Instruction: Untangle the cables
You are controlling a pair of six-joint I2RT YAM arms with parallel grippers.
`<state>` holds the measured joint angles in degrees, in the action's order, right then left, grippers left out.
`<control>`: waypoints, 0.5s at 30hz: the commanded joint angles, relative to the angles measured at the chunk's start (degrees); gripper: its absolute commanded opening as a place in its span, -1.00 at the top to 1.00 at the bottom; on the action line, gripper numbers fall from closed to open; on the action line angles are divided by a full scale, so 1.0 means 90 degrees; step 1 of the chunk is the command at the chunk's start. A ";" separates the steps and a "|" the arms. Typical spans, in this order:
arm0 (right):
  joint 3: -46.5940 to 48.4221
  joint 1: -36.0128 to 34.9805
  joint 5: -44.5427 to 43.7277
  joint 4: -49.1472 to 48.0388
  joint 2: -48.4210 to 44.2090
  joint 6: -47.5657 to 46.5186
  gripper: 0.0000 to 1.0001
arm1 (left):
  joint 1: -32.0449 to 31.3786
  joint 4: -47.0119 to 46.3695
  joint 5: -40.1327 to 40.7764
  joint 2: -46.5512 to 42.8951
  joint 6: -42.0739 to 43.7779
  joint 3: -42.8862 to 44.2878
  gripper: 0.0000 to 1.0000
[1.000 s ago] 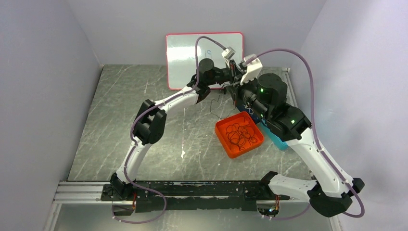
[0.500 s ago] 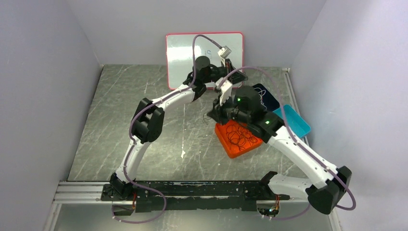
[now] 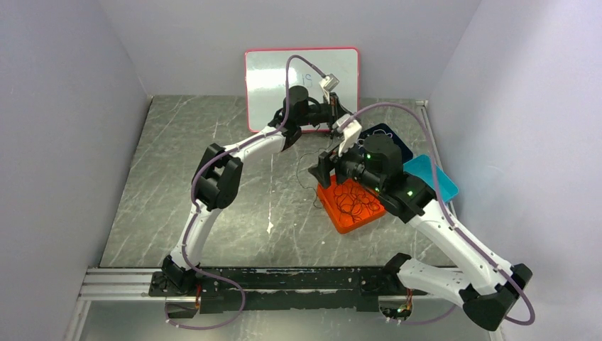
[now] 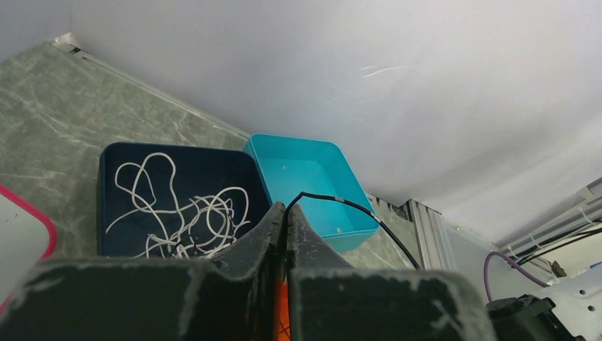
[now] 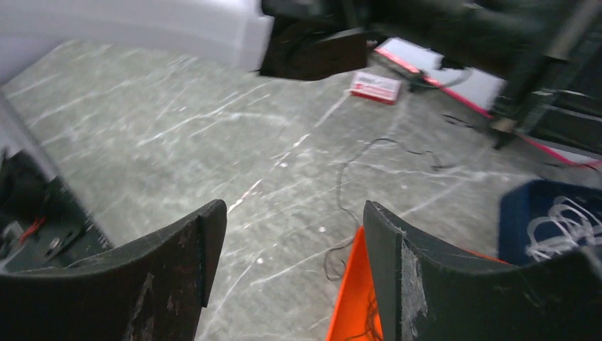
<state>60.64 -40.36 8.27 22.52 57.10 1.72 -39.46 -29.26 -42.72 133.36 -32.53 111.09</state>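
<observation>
Left pincer (image 4: 287, 213) was clenched tight on a thin black cable (image 4: 319, 195), with the strand leaving the fingertips and running off to that pincer's right, across the front of a teal rectangular plastic tray (image 4: 305, 174). Ahead and left of the same pincer sat a dark navy square tray (image 4: 113, 170) with loose white cables (image 4: 181, 213) curled inside. The teal tray was just beside the navy one; whether they touched I could not tell.

Right pincer (image 5: 292, 220) was released, jaws spread wide with nothing between them. Under it was the grey marbled bench (image 5: 177, 142). A corner of an orange square plastic tray (image 5: 349, 298) showed low between the fingers, close to the right-hand finger (image 5: 387, 256). A black strand (image 5: 339, 188) lay in a loose curve on the bench ahead of this pincer; I could not tell if it was the held one.

From above, the right pincer hovered over the orange tray's far left corner, and tangled black cables (image 3: 353, 200) lay in the tray nearer and to the right. The left pincer sat raised just beyond it, in front of a red-framed whiteboard (image 3: 273, 71)
</observation>
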 commanded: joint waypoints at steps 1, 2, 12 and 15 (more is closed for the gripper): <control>0.0062 -0.0015 -0.2109 0.0135 -0.0291 0.0548 -0.45 | 0.0064 -0.0134 -0.0176 -0.0327 0.0072 -0.0096 0.86; 0.0014 0.0008 -0.2718 0.0139 -0.0362 0.0740 -0.41 | 0.0064 -0.0145 -0.0175 -0.0351 0.0084 -0.0126 0.86; -0.0854 0.3380 -0.2450 -0.0250 0.0189 0.1776 -0.39 | 0.0070 -0.0173 -0.0175 -0.0500 0.0047 -0.0298 0.86; -0.1083 0.4029 -0.2095 -0.0664 0.0648 0.1954 -0.43 | 0.0069 -0.0189 -0.0219 -0.0519 -0.0005 -0.0320 0.86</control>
<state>53.45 -10.00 -16.25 21.41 59.11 15.51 -39.18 -29.26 -42.96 132.20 -32.38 108.64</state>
